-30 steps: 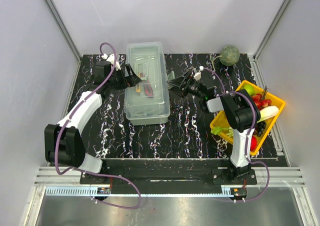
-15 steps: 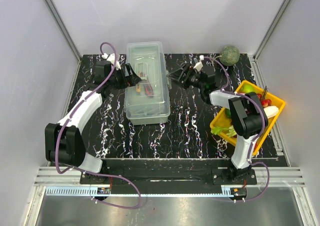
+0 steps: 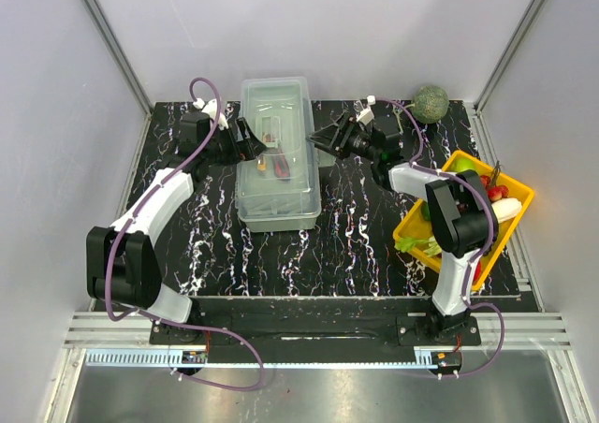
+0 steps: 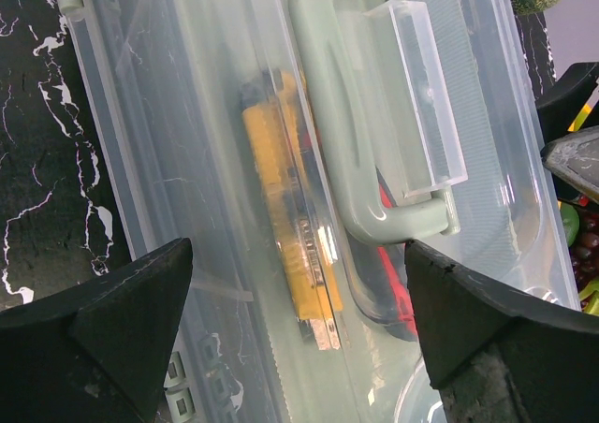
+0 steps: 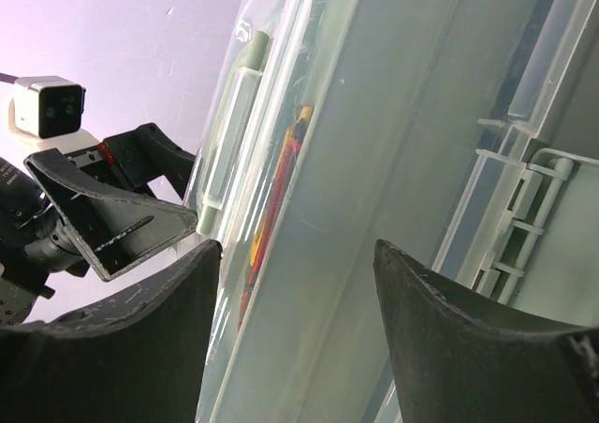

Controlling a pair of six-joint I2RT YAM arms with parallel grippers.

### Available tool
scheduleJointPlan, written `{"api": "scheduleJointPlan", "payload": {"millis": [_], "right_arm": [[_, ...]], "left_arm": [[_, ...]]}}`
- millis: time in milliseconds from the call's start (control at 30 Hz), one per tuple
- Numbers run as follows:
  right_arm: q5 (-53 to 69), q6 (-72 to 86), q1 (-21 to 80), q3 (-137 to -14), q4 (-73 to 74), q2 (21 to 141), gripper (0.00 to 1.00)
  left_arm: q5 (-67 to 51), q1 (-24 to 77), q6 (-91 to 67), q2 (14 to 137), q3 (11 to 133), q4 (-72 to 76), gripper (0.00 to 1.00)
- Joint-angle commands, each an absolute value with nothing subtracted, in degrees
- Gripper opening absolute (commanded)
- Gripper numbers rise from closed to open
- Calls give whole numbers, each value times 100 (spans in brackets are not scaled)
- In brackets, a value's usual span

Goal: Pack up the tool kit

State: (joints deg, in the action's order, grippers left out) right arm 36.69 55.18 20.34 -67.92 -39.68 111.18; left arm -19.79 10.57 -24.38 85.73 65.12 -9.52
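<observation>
The toolbox [image 3: 276, 156] sits lid-shut on the black marbled table [image 3: 356, 236], and both arms crowd it. The left gripper [image 3: 251, 145] is at its left flank, fingers wide apart, and the right gripper [image 3: 318, 142] at its right flank, likewise spread. Under the handle [image 4: 328, 95], through the clear lid, lie a yellow knife [image 4: 290, 226] and a red tool [image 4: 398, 301]. Well right of the toolbox sits a yellow tray [image 3: 526, 198] of fruit, and off its far left corner 1 green melon [image 3: 430, 103].

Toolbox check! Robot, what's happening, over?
Left gripper and right gripper flank the toolbox, fingers open. Lid shut, yellow knife inside. Fruit tray off right, not in the way.
</observation>
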Motion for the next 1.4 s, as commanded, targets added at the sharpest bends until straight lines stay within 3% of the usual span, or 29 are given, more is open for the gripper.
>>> {"api": "scheduleJointPlan", "payload": {"millis": [0, 133, 333, 633, 933, 1133, 1367], "right_arm": [[3711, 5248, 2215, -6865, -3552, 10768, 71], [3069, 5176, 1917, -6479, -3226, 10232, 73], [2786, 5607, 1336, -5881, -3576, 10160, 91], [3084, 7056, 958, -5485, -5280, 11301, 85], [4113, 8910, 958, -6204, -8856, 13094, 95], [4447, 8991, 1019, -6635, -8930, 13201, 98], [4667, 9044, 1169, -7057, -8710, 13236, 99]], "left_arm": [[-2417, 1415, -2215, 9062, 6293, -1837, 95], [-2171, 1406, -2276, 8939, 6319, -1820, 96], [-1794, 1415, -2461, 8517, 6521, -1626, 99], [-1178, 1240, -2786, 8201, 6733, -1144, 99], [-1572, 1002, -3129, 8279, 6574, -36, 99], [-2214, 949, -3120, 8656, 6723, 335, 99], [-2101, 949, -3138, 9193, 7005, -167, 99]]}}
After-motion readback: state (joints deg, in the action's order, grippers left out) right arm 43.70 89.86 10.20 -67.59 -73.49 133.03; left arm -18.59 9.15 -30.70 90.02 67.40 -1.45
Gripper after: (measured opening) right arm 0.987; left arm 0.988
